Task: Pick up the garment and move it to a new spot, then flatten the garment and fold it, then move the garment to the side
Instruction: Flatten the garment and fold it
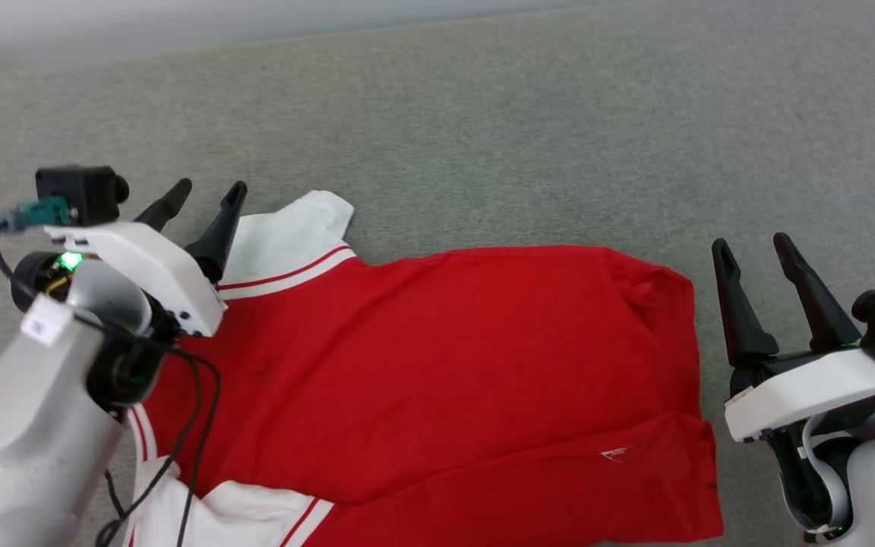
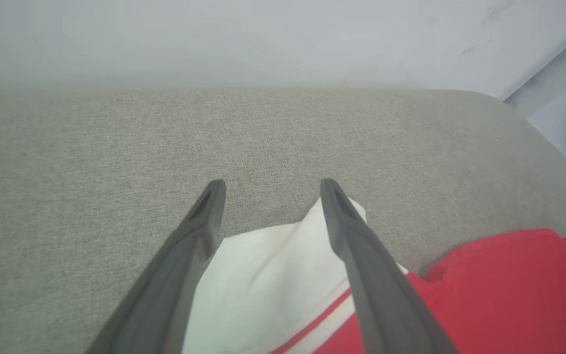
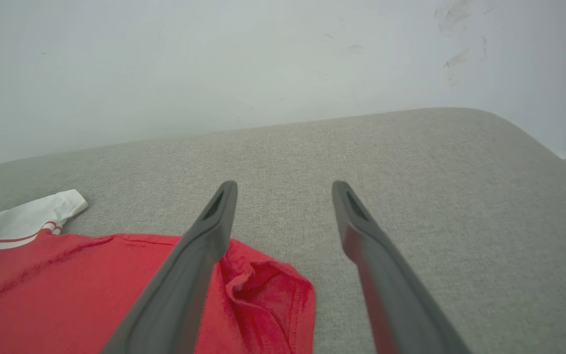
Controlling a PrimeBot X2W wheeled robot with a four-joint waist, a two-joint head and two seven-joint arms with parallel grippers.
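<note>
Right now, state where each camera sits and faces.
Head view: on the head, looking down at the red jersey on the grey fabric surface; left tool and right tool show, open.
Left wrist view: from that wrist, along its fingers, over the white sleeve toward the wall.
Right wrist view: from that wrist, along its fingers, over the jersey's corner.
All share the sleeve.

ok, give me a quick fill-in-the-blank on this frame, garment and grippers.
1. The garment lies on a ____ upholstered surface.
2. The sleeve beneath the left gripper is ____.
3. The right gripper is off the garment, past its ____ edge in the head view.
4. Both grippers have their jaws ____, holding nothing.
Missing words: grey; white; right; open.
</note>
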